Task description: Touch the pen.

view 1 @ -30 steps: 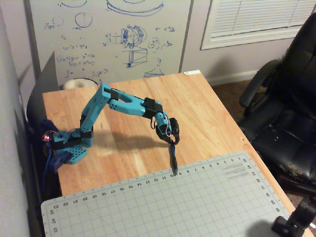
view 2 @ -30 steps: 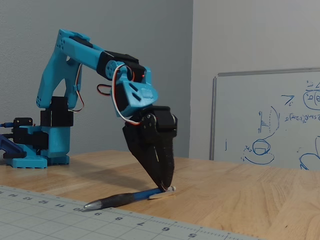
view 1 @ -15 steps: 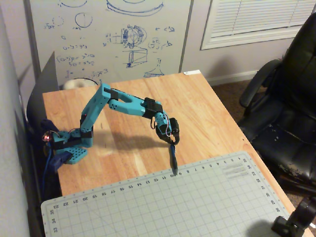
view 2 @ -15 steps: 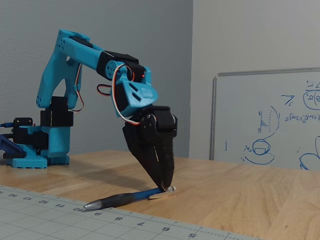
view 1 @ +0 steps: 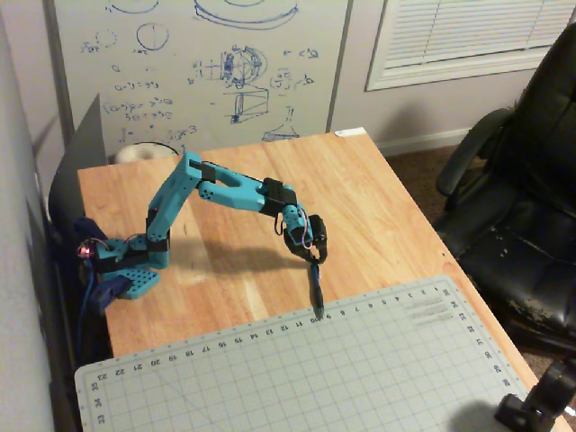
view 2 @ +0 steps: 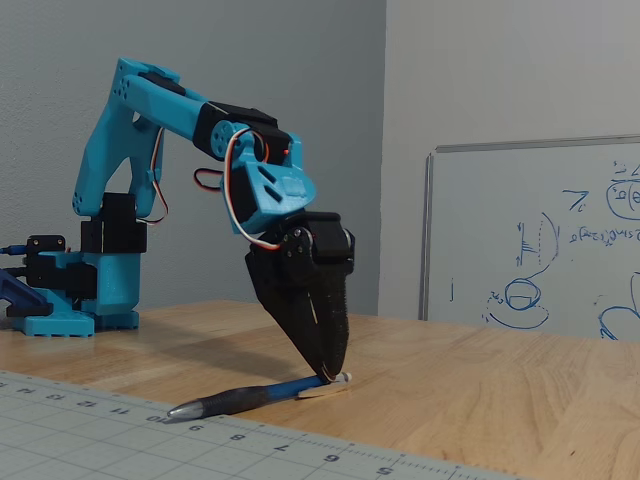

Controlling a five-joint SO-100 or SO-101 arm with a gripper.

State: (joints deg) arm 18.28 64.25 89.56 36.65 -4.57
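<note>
Wooden table (view 2: 480,390): tool (view 2: 332,376), jaws together, tips touching the pen (view 2: 250,397).

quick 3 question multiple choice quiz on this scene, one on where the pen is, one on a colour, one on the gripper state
1. Where does the pen lie?
A. on the wooden table, its tip at the edge of the cutting mat
B. on the office chair
C. standing upright on the whiteboard ledge

2. What colour is the arm's main body?
A. red
B. bright blue
C. white

3. How is the gripper set?
A. wide open, high above the table
B. holding the pen up in the air
C. shut, tips down on the pen's rear end

Answers:
1 A, both fixed views show it flat on the wood, tip reaching the mat's ruled border.
2 B, the links are bright blue with black motors.
3 C, the fixed side view shows the dark fingers meeting in one point on the pen.
</note>
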